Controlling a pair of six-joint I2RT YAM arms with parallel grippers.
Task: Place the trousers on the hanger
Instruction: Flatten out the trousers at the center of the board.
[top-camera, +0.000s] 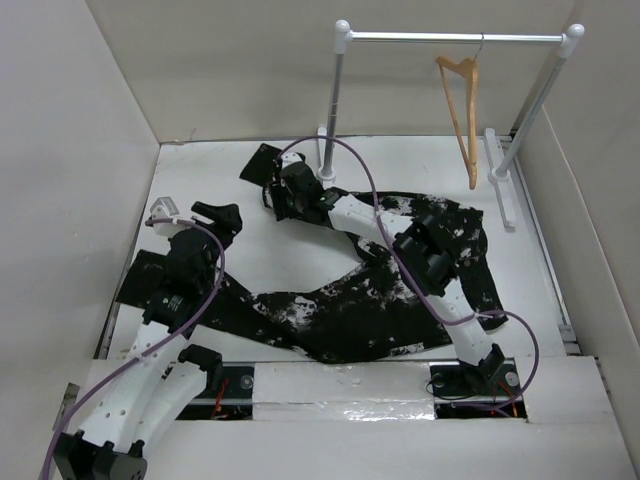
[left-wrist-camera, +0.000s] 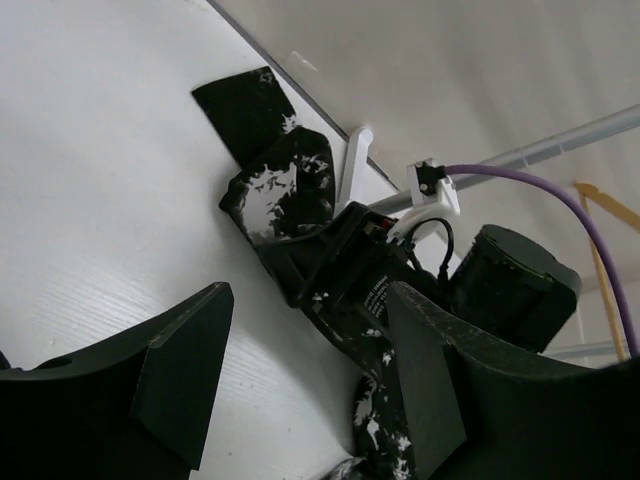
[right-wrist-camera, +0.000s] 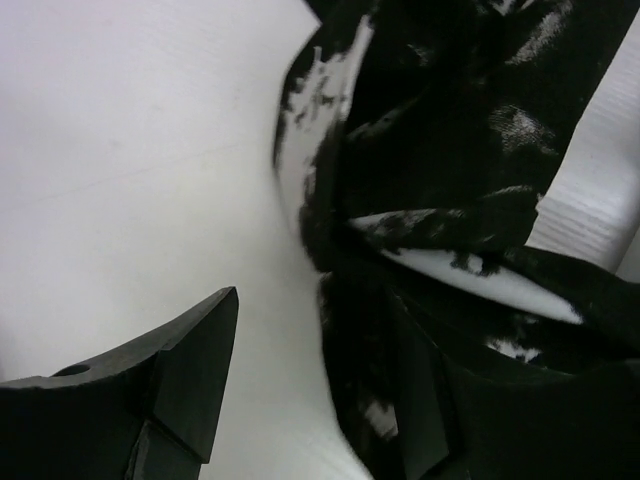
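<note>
Grasp step: R gripper (right-wrist-camera: 312, 300) wide, straddling edge of trousers (top-camera: 350, 310) nr far edge of table (top-camera: 290, 260); L gripper (left-wrist-camera: 310, 300) wide, empty. Next: pinch fabric, lift twd hanger (top-camera: 462, 110)

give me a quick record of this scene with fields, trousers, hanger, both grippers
trousers: lying spread across the table, not on the hanger
hanger: hanging by its hook from the rack, bare
left gripper: open, empty, over bare table near the trousers' left end
right gripper: open, at the far trouser end by the rack's foot, fabric edge between its fingers, not clamped
task status: not yet done
</note>
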